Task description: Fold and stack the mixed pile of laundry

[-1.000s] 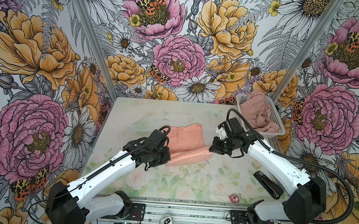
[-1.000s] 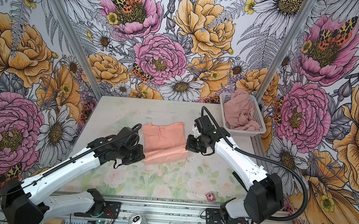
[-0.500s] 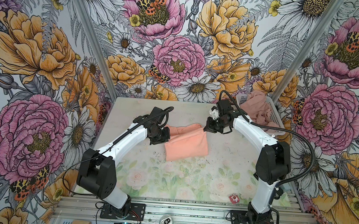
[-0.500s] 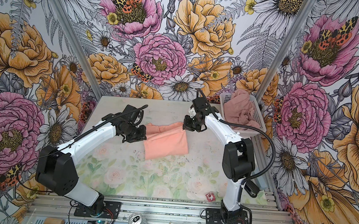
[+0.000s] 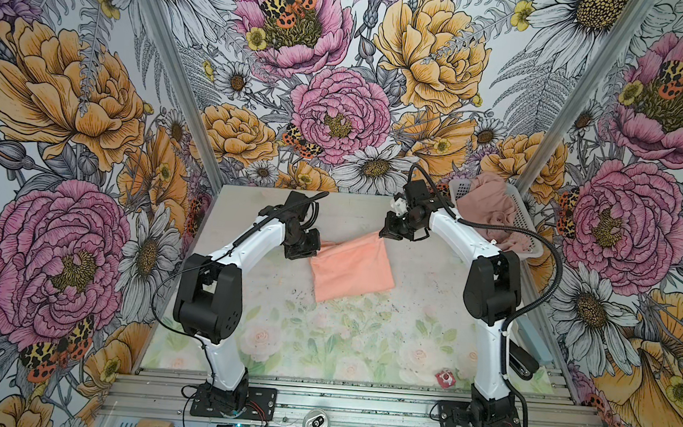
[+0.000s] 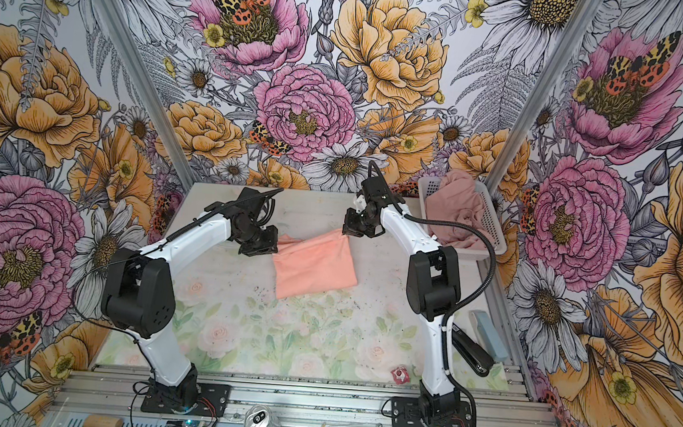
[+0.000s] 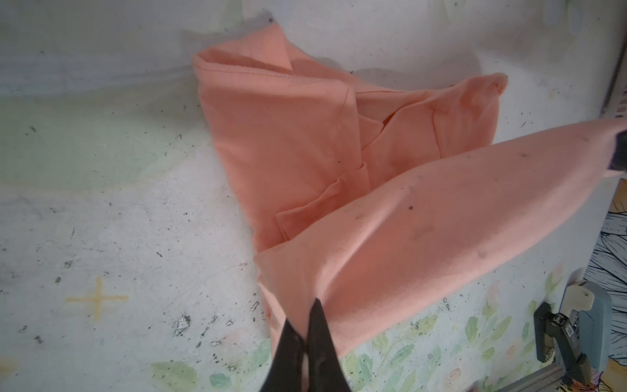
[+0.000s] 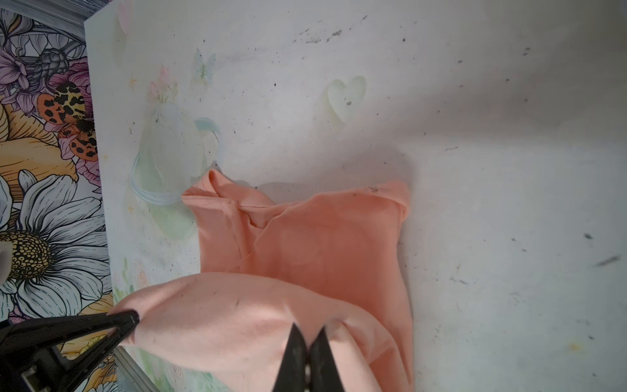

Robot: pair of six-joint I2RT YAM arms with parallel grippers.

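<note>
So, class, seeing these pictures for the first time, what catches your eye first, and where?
A peach-orange T-shirt lies in the middle of the table, its near edge pinched and raised by the left fingers and right fingers, both shut. A dusty-pink garment fills the white basket at its far right corner. Huge printed flowers cover the walls.

White perforated basket (image 5: 522,217) far right, drink can (image 5: 317,426) on front rail (image 5: 374,407), floral walls (image 5: 339,110)

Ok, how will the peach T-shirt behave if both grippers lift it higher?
Probably floppy: the peach T-shirt sags between the left gripper and right gripper. Likely light: thin pinches carry the raised edge. Loose layers underneath may slide apart.
</note>
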